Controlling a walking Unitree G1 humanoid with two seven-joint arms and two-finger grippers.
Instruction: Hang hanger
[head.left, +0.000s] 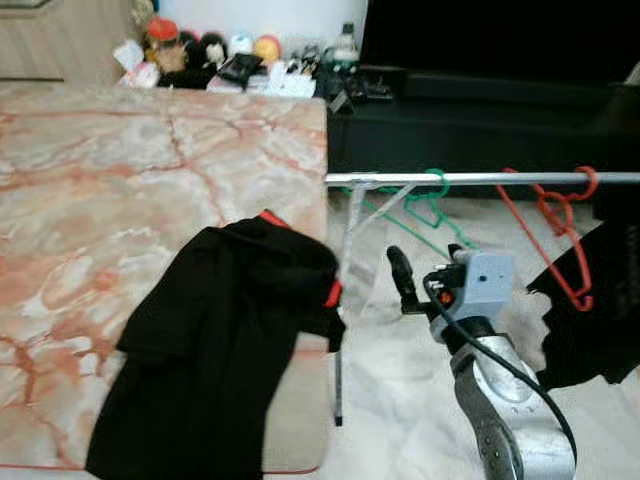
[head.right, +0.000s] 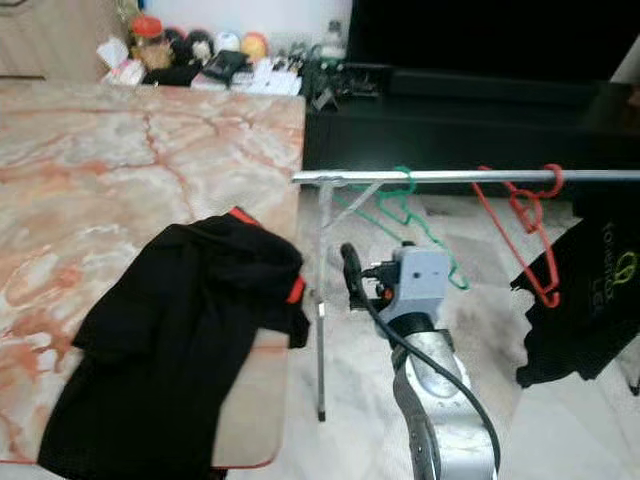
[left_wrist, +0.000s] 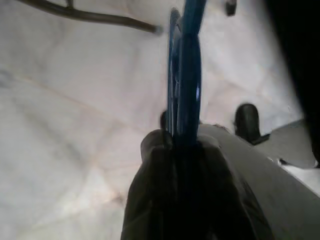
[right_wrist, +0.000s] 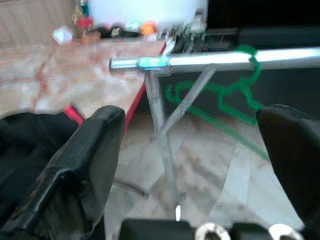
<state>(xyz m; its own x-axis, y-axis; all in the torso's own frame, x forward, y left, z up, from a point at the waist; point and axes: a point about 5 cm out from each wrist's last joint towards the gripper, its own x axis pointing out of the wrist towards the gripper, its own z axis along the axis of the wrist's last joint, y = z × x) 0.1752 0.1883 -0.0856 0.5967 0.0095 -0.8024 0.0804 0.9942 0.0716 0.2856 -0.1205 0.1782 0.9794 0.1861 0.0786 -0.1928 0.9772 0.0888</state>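
While green (head.left: 425, 210) and red hangers (head.left: 545, 225) already hang on the rail (head.left: 480, 178), a blue hanger (left_wrist: 185, 75) is pinched in the left gripper (left_wrist: 185, 145), low over the floor, still unhung. The right gripper (right_wrist: 192, 145), fingers spread, hovers near the rail's left end.

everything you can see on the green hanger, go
The green hanger is thin, wire-like, probably plastic or coated wire. Its hook loops over the silver rail near the rail's left end, beside the diagonal brace. The body hangs below, tilted, with notched shoulders and a lower bar slanting toward the floor. Nothing is on it. The right gripper, fingers open, faces it without touching.
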